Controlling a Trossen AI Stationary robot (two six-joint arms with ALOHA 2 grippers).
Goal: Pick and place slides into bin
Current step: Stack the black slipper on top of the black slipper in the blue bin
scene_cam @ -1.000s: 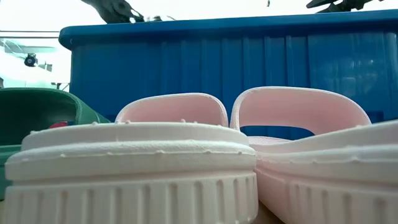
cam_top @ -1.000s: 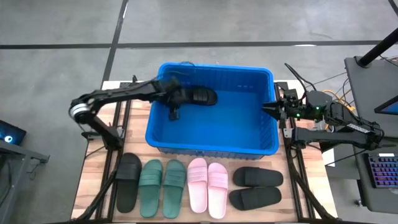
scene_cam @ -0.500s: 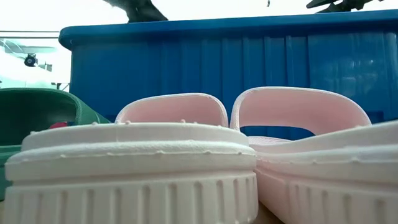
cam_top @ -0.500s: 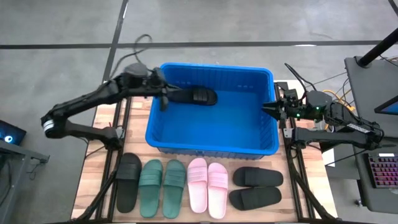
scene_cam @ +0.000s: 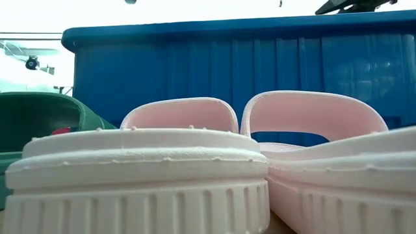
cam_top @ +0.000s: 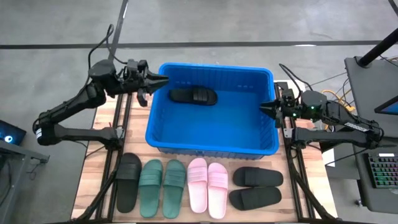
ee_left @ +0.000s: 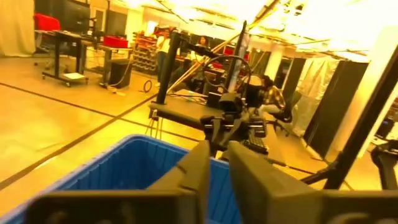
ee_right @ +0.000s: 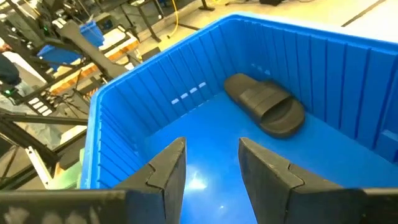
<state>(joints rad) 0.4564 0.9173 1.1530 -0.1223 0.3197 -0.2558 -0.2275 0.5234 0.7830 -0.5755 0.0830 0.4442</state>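
Note:
The blue bin (cam_top: 211, 146) stands mid-table. One black slide (cam_top: 194, 96) lies sole down on its floor by the far wall, also seen in the right wrist view (ee_right: 267, 106). My left gripper (cam_top: 163, 79) hovers about level just outside the bin's far left corner. A narrow gap shows between its fingers (ee_left: 217, 149), and nothing is in it. My right gripper (cam_top: 264, 107) waits open at the bin's right rim (ee_right: 211, 143), pointing into the bin. Along the near edge lie a single black slide (cam_top: 129, 182), a green pair (cam_top: 163, 188), a pink pair (cam_top: 208, 186) and a black pair (cam_top: 255, 186).
The low view is filled by the pink slides (scene_cam: 182, 130), with a green slide (scene_cam: 39, 117) at the side and the bin's near wall (scene_cam: 260, 78) behind them. A desk with a keyboard (cam_top: 382, 171) stands to the right of the table. Metal rails run along both sides of the bin.
My left gripper has risen out of the bin and drawn back toward the table's left edge, past the bin's left rim. It has tipped from pointing down to about level. The black slide stays where it lay on the bin's floor.

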